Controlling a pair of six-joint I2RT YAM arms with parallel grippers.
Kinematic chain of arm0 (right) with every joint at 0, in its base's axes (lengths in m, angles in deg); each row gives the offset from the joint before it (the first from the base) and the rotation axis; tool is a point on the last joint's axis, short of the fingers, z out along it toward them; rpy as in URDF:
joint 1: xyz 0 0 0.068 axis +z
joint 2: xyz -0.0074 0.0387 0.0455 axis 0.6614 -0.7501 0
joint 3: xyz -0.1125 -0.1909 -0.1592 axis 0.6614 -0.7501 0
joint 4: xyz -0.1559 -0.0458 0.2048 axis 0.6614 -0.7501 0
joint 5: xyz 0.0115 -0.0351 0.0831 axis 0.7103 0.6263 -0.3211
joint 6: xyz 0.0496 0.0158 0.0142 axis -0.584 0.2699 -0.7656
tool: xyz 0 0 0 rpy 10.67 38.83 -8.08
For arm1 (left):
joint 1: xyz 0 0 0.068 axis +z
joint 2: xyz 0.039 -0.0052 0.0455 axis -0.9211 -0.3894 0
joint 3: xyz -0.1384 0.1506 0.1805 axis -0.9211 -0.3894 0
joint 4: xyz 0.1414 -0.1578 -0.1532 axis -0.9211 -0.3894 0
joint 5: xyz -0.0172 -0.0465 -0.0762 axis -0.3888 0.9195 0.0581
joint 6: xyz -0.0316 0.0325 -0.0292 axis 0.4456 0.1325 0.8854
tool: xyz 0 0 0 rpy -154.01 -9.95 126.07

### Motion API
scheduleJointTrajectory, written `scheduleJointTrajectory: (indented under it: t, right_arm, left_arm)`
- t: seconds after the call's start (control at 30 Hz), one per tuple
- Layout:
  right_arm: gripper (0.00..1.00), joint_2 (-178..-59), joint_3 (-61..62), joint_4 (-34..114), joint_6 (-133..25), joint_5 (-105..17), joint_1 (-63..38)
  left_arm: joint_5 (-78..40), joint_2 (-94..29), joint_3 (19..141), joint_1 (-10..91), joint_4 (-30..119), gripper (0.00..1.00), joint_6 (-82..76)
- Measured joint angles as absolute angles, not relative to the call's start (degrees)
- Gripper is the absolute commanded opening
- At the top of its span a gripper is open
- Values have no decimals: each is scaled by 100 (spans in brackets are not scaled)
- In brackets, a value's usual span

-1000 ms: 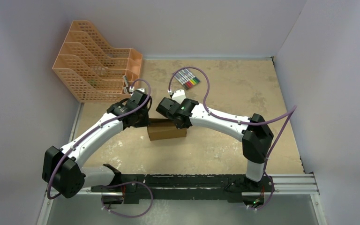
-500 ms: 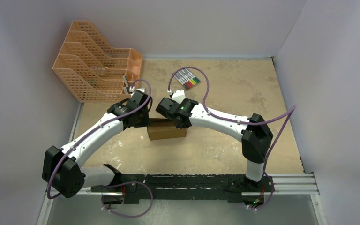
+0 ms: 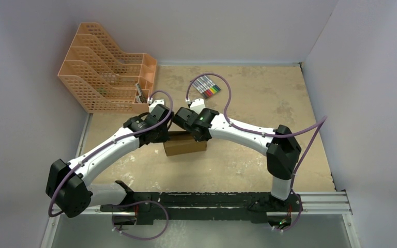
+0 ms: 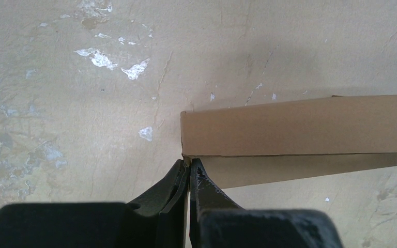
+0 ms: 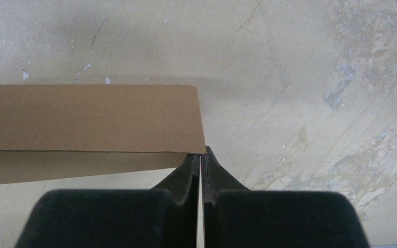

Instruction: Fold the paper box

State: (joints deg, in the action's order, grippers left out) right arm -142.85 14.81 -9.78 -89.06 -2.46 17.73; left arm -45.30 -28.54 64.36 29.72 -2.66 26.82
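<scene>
From my left wrist, my left claw [image 4: 188,168] is almost fully closed. Only a thin slit is left between its two fingers. A strip of brown card seems to sit in that slit, so I think I am pinching the paper box [image 4: 294,126] at its end corner. The box is held up above the surface [image 4: 57,77]. Its long side runs away from this claw toward my right.

From my right wrist, my right claw [image 5: 201,157] looks the same. It is nearly closed, with a thin pale sliver between the fingers, right at the other end corner of the box. Here the long side runs away toward my left.

From above, the box is held over the middle of the surface, and my two wrists hang over its far edge. It lies left to right, with one claw at each end. The orange rack and the pens are well apart from it, farther back. Neither arm is nearer than the other, so I think both ends have to move together.
</scene>
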Motion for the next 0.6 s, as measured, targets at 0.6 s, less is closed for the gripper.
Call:
scheduleJointTrajectory:
  t: [0.6]
  right_arm:
    - [2, -14217, 1317, -844, -8919, -248, 1777]
  left_arm:
    - [-4602, -2246, 5678, 2790, 117, 10, 3174]
